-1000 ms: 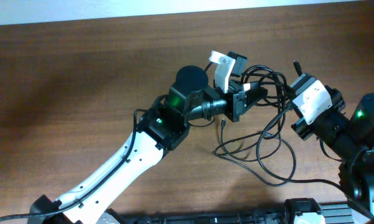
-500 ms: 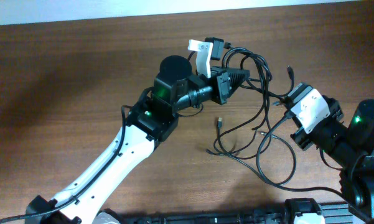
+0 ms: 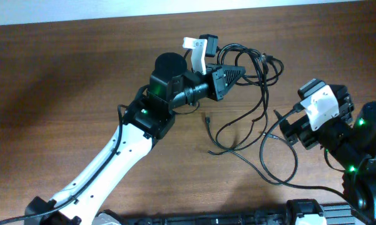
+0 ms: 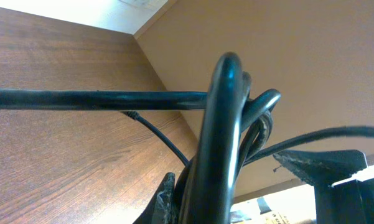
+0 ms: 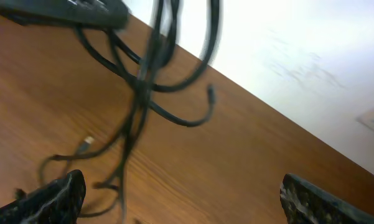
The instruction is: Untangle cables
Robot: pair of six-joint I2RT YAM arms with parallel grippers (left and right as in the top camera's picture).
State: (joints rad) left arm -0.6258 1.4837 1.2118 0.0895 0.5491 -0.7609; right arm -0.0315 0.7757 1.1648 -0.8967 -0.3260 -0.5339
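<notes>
The cables [image 3: 258, 62] are thin black cords hanging in loose loops from my left gripper [image 3: 236, 70], which is shut on a bunch of them above the table's far middle. Lower loops trail over the wood to the right and front, and a small plug end [image 3: 208, 119] lies on the table. In the left wrist view the gripped cords [image 4: 221, 124] fill the middle between the jaws of that gripper [image 4: 199, 208]. My right gripper [image 3: 286, 128] stands wide open to the right of the loops. In its wrist view, the right gripper [image 5: 187, 199] holds nothing and the cables [image 5: 143, 81] hang to the upper left.
The brown wooden table [image 3: 62, 94] runs to a pale wall along its far edge [image 3: 112, 12]. Black equipment [image 3: 300, 212] sits at the near edge. The right arm's body [image 3: 363, 137] stands at the right side.
My left gripper has carried the bunched cables left and toward the far edge. My right gripper has opened, let go of the cords and drawn back slightly to the right.
</notes>
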